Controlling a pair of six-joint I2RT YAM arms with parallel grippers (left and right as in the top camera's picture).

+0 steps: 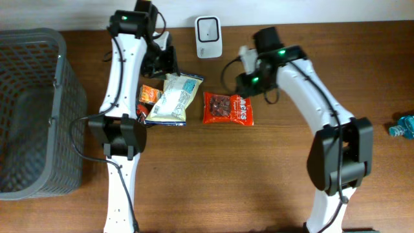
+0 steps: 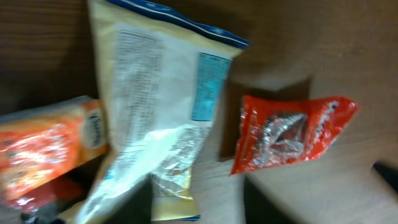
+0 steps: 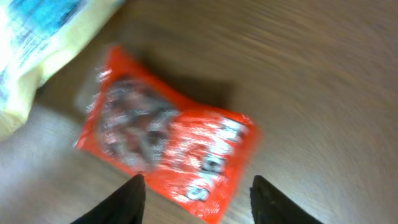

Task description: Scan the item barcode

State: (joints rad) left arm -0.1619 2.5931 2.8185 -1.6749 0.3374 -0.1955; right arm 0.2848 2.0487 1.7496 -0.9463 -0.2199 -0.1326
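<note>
A white snack bag with blue trim (image 1: 173,97) lies on the wooden table, beside an orange packet (image 1: 149,94) and a red snack bag (image 1: 228,108). The white barcode scanner (image 1: 208,37) stands at the back edge. My left gripper (image 1: 165,63) hovers over the white bag's far end. In the left wrist view it (image 2: 199,211) is open, and the white bag (image 2: 155,106) lies well below the fingers. My right gripper (image 1: 244,84) hangs just above the red bag's right end. Seen from its wrist, it (image 3: 200,202) is open over the red bag (image 3: 168,143), holding nothing.
A grey mesh basket (image 1: 32,110) fills the table's left side. A small teal item (image 1: 404,125) lies at the right edge. The orange packet (image 2: 43,149) and the red bag (image 2: 289,134) flank the white bag in the left wrist view.
</note>
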